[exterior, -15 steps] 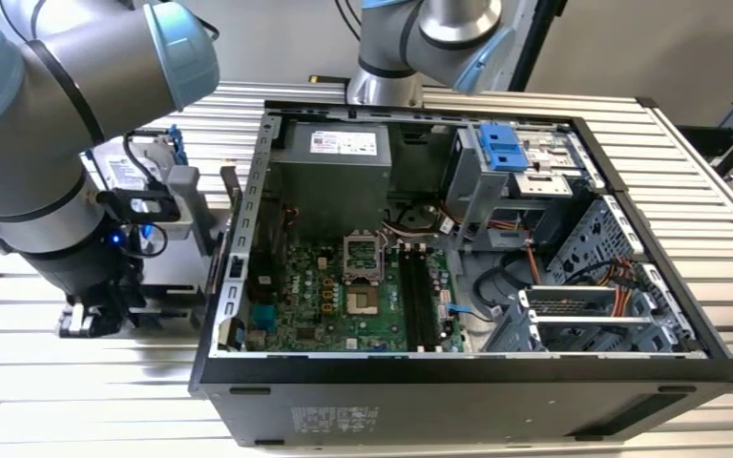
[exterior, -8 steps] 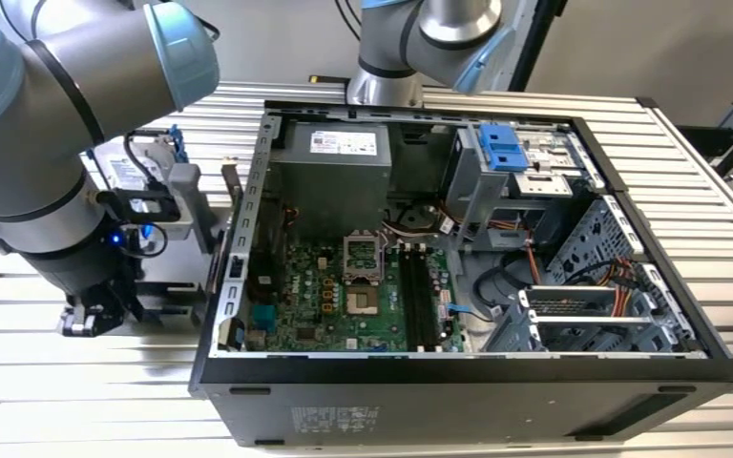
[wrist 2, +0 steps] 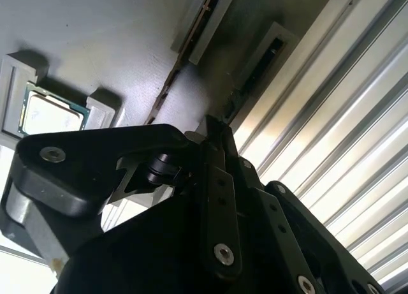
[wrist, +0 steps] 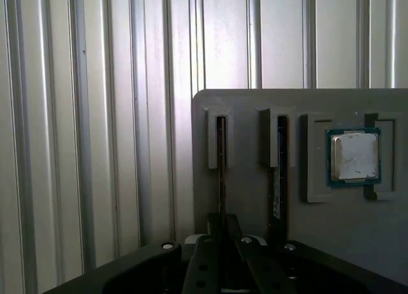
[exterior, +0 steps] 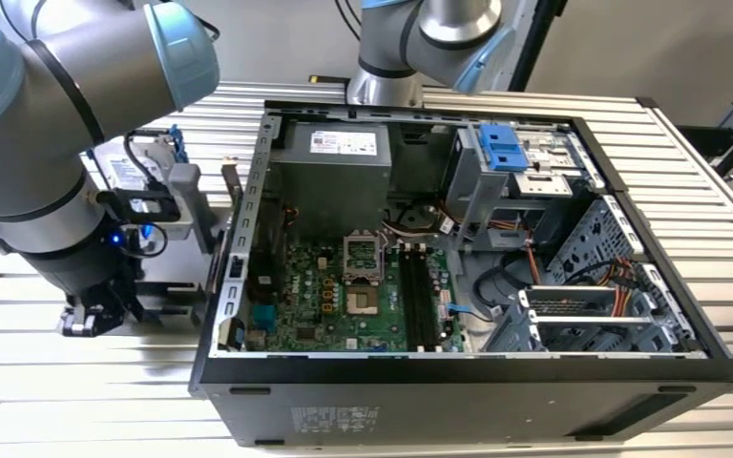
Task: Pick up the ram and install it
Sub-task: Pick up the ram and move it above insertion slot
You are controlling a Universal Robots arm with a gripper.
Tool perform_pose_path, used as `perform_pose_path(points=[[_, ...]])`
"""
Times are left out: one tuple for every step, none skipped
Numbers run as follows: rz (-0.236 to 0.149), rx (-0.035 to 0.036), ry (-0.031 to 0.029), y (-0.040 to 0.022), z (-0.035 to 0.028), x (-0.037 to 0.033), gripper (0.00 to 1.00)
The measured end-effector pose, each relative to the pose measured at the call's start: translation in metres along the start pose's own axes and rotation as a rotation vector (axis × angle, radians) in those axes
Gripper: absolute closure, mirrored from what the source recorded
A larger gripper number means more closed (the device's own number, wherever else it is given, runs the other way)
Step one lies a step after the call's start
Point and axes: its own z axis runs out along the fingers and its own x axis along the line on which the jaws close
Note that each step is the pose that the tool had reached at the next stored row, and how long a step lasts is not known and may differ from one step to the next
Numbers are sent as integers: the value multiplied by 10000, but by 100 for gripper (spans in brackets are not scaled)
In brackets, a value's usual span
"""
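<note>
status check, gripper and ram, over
Gripper at the holder, in line with the ram farther from the processor. Ram on edge in holder, not out. Second stick beside it, apart.

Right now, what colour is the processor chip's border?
Green, around silver. The processor chip shows best in the first wrist view.

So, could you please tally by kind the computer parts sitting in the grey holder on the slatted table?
Ram sticks: 2
Processor chip: 1
Total: 3
</note>
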Motion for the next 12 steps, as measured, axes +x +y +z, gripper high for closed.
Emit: perform_pose_path(points=[[0,0,2,0,0,0,100],[0,0,3,0,0,0,100],[0,0,4,0,0,0,100],[0,0,6,0,0,0,100],[-1,0,8,0,0,0,100],[0,0,9,0,0,0,100],[0,0,10,0,0,0,100],[0,0,12,0,0,0,100],[0,1,13,0,0,0,100],[0,1,15,0,0,0,100],[0,1,16,0,0,0,100],[0,1,18,0,0,0,100]])
